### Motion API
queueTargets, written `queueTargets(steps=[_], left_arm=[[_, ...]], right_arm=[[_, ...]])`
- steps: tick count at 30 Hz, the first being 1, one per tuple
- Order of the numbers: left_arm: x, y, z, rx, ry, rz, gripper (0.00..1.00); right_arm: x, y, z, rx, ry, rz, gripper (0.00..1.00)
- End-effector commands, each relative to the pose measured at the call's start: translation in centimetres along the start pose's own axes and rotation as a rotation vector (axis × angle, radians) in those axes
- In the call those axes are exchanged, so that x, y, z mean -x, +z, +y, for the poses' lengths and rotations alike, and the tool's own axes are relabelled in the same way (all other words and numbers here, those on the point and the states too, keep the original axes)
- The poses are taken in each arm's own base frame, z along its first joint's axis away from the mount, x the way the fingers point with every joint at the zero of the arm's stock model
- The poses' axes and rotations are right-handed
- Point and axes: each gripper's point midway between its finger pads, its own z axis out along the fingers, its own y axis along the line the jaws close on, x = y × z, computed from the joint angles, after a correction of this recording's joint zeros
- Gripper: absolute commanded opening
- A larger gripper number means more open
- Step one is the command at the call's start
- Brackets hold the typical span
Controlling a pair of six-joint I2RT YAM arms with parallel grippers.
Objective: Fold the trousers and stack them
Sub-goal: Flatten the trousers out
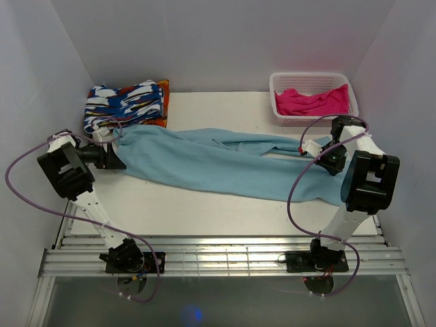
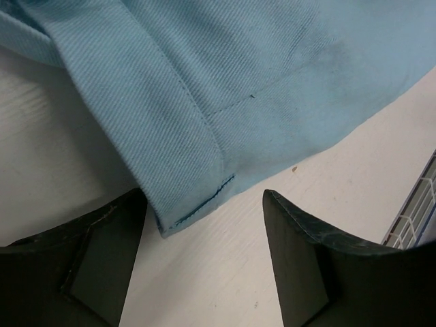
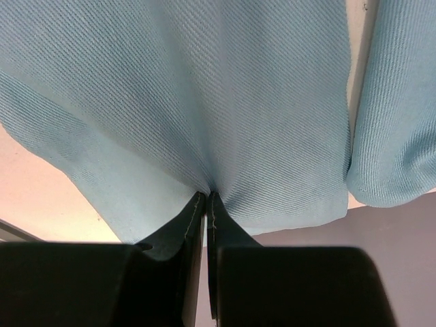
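Note:
The light-blue trousers (image 1: 204, 162) lie stretched across the table from left to right, waist at the left, leg ends at the right. My left gripper (image 1: 117, 158) is open at the waist end; in the left wrist view a hemmed corner of the trousers (image 2: 191, 197) lies on the table between the spread fingers (image 2: 300, 245), which do not hold it. My right gripper (image 1: 320, 158) is shut on a leg end; in the right wrist view the fingertips (image 3: 206, 199) pinch the cloth (image 3: 225, 102), which puckers at the pinch.
A folded blue-white-orange patterned cloth (image 1: 126, 102) lies at the back left, just behind the waist end. A white basket (image 1: 279, 112) with a pink garment (image 1: 313, 101) stands at the back right. A slatted rail (image 1: 218, 255) runs along the near edge.

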Motion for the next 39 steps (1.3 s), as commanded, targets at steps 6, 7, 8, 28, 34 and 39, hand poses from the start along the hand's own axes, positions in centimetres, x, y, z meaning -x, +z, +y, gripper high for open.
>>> queueTargets(steps=[6,7,8,28,34,39], left_arm=[[2.6,-2.2,-3.1,-0.012,0.031,-0.032,0.00],[2.8,-2.6,-3.5,-0.003,0.018,-0.025,0.00],[3.2,-3.0,-3.8,0.007,0.021,-0.026,0.00],[15.1,-15.8,-11.2,0.631,0.107,-0.312,0.98],[12.7,-12.7,-11.0,0.472,-0.069,-0.179,0.00],[9.5,-10.4,-9.9,0.420,-0.099,-0.099,0.28]], right_arm=[[-0.4,-0.2,0.4,0.018,0.003,0.006,0.08],[-0.3,-0.3,0.5,0.015,0.002,0.002,0.08],[-0.3,-0.3,0.4,0.010,-0.005,-0.002,0.08],[0.0,-1.8,-0.6,-0.042,-0.006,-0.011,0.08],[0.3,-2.1,-0.4,-0.040,-0.003,-0.022,0.08],[0.3,-1.6,0.1,-0.029,-0.006,-0.025,0.08]])
